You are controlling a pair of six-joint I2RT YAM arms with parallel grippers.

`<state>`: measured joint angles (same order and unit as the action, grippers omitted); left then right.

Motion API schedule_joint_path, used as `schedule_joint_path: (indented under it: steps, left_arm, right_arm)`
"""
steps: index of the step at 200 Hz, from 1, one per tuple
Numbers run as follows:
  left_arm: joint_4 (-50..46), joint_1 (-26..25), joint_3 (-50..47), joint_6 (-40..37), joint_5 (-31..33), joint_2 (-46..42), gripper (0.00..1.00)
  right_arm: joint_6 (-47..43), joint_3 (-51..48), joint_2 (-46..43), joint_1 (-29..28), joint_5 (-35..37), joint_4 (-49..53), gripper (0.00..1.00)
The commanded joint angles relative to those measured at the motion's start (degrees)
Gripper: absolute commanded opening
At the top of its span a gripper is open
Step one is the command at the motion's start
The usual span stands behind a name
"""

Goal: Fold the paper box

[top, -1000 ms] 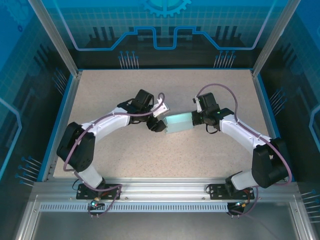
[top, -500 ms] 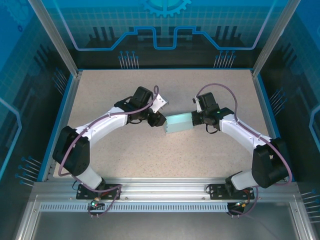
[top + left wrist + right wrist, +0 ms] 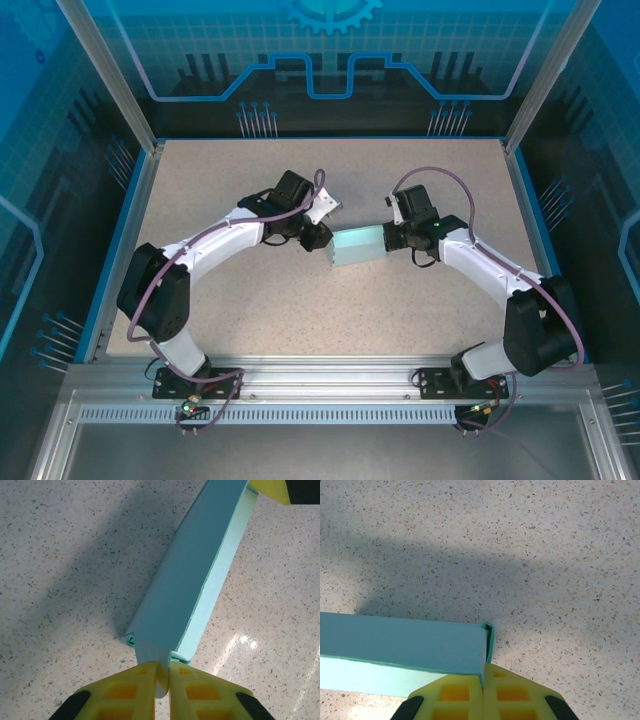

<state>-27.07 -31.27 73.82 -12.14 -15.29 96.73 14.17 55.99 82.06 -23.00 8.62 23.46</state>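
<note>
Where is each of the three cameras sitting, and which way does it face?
Top external: above and behind the bases, looking down on the table; both arms show, left gripper and right gripper at either end of the paper box.
Left wrist: on the left arm, looking along the box; its fingers pinch an end flap.
Right wrist: looks down at the opposite end, own fingers below.
Shared: the box.

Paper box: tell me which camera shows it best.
Left wrist. The paper box runs lengthwise, showing its top face, lighter side wall and the end flap pinched by the left gripper. Top external shows it small between both arms; right wrist shows one end.
</note>
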Motion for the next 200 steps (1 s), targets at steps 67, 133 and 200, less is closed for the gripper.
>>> schedule_joint_path:
  steps: [67,133,200]
  left_arm:
    - [-1.57,-4.32,2.98,13.22,13.29,0.85,0.0]
    - [1.78,-7.47,3.35,27.5,14.49,1.52,0.0]
    - [5.66,-7.75,1.77,38.36,16.37,0.66,0.0]
  right_arm:
    - [3.8,-0.87,-0.12,-2.26,-1.1,5.23,0.0]
    - [5.16,-1.39,-0.54,-3.07,-1.47,4.78,0.0]
    - [4.29,-1.21,0.03,-3.1,-1.84,4.22,0.0]
